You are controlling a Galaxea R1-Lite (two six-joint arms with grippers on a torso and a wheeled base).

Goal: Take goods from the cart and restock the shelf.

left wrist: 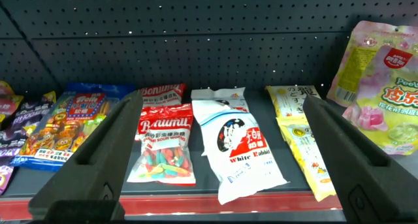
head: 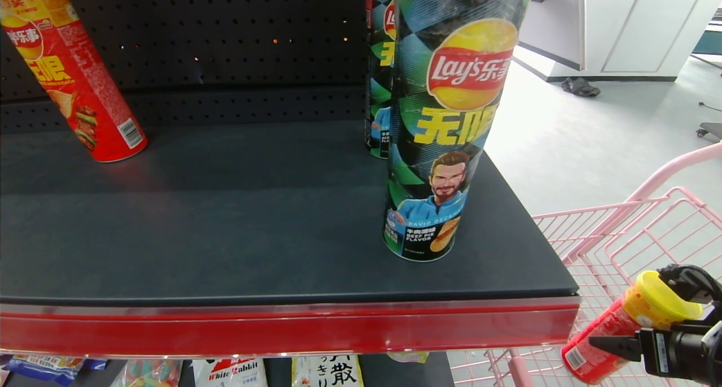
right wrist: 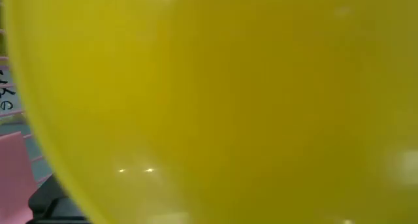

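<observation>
The right end effector (head: 643,313) is open around a red can (head: 598,335) just below its yellow lid (right wrist: 228,100). The can is tilted, lid uppermost, in the pink cart (head: 648,229), beside the front right corner of the shelf (head: 225,234). On that shelf a green can (head: 445,150) stands upright near the right front, with a second green can (head: 379,93) close behind it. Another red one, the left can (head: 79,77), stands well apart at the back. The left end effector (left wrist: 222,100) is spread wide before the lower shelf (left wrist: 202,185), where a white bag (left wrist: 241,145) and other snack bags lie, apparently flat.
</observation>
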